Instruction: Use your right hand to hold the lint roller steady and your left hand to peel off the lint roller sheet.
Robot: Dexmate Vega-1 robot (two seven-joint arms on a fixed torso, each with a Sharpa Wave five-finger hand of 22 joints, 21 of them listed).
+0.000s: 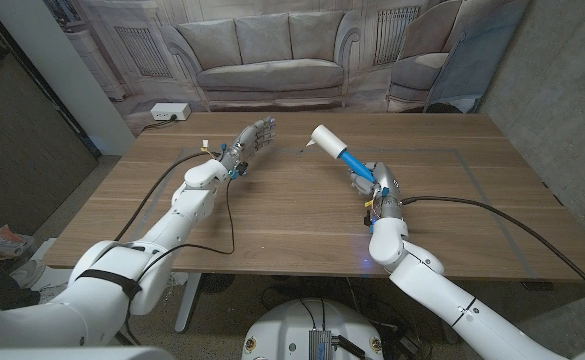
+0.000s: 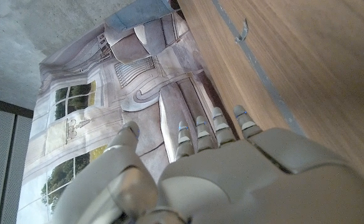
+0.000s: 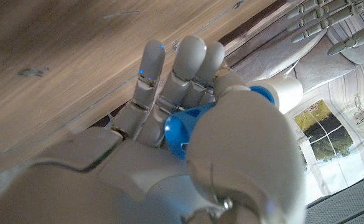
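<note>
Currently, right hand (image 1: 379,188): wrapped around blue handle of lint roller (image 1: 336,148), just above bench (image 1: 452,230), right of centre.
Lint roller: white roll tilted up and away toward bench middle; blue handle inside fist, seen in right wrist view (image 3: 180,130).
Left hand (image 1: 251,141): spread, holding nothing, raised over bench left of centre, well apart from roller.
Fingers (image 2: 218,123): extended and separated, pointing at sofa-print backdrop (image 1: 272,50).
White power strip (image 1: 170,113): far left bench corner.

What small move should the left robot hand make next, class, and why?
Probably reach across toward the white roll of the lint roller. The right robot hand already grips its blue handle, roll raised, while the left robot hand hangs open and apart from it, holding nothing.
</note>
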